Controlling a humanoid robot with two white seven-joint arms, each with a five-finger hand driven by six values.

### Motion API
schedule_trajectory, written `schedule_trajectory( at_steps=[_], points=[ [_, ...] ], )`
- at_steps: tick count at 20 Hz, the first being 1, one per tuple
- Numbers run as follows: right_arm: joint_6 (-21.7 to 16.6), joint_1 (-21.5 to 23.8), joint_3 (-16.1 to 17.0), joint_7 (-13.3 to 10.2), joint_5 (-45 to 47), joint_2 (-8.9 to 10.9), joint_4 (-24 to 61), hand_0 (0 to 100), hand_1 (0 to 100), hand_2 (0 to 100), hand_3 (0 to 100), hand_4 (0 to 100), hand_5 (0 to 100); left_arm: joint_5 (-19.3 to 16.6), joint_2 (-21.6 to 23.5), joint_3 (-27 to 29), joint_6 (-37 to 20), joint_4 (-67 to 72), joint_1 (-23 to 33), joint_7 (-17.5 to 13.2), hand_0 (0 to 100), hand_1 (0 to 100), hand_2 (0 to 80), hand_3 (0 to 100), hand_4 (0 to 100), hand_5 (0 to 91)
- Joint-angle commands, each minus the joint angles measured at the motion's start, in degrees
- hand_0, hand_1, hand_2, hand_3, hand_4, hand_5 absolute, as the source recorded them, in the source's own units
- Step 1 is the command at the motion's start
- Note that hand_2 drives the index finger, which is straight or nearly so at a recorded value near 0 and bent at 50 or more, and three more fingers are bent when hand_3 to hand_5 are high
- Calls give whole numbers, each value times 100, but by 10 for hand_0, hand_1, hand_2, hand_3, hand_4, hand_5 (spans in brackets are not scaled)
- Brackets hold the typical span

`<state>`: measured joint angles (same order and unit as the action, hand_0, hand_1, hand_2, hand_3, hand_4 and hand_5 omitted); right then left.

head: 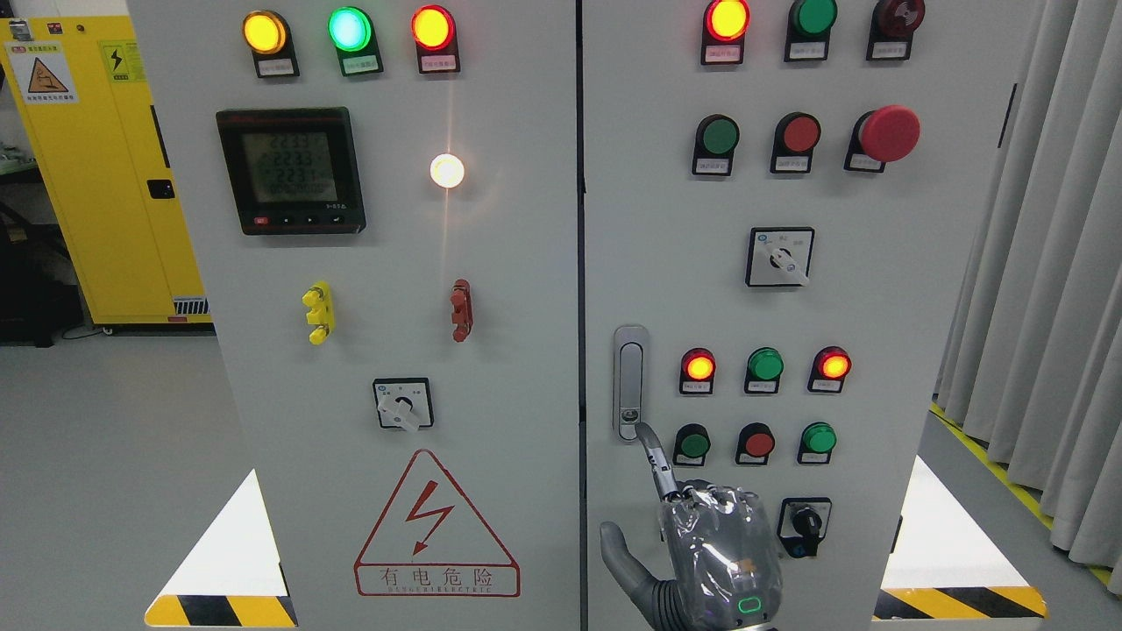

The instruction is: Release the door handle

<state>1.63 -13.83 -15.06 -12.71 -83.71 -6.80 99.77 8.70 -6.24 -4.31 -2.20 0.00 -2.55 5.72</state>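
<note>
Door handle point(629, 383) stands upright just above the right robot hand point(701, 548), whose raised forefinger touches its lower end; other fingers curled, gripping nothing.

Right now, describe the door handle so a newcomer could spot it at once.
Look at the grey cabinet's right-hand door, just right of the centre seam. The door handle is a tall, narrow silver plate, left of the lower lamps. Unlike the round lamps and buttons around it, it is elongated and metallic, with a hand's index finger pointing at its bottom.
</note>
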Motion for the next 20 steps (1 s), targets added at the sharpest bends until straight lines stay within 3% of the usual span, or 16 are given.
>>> schedule_trajectory(
  at_steps=[1, 20],
  points=[
    [4, -119, -32, 6, 3, -5, -221, 449, 359, 0, 1000, 1000, 1000, 0, 0, 0, 0, -70, 0, -1, 120, 556, 0, 0, 0, 0],
    [40, -296, -41, -21, -5, -49, -388, 459, 352, 0, 1000, 1000, 1000, 0, 0, 0, 0, -70, 0, -1, 120, 556, 0, 0, 0, 0]
  ],
)
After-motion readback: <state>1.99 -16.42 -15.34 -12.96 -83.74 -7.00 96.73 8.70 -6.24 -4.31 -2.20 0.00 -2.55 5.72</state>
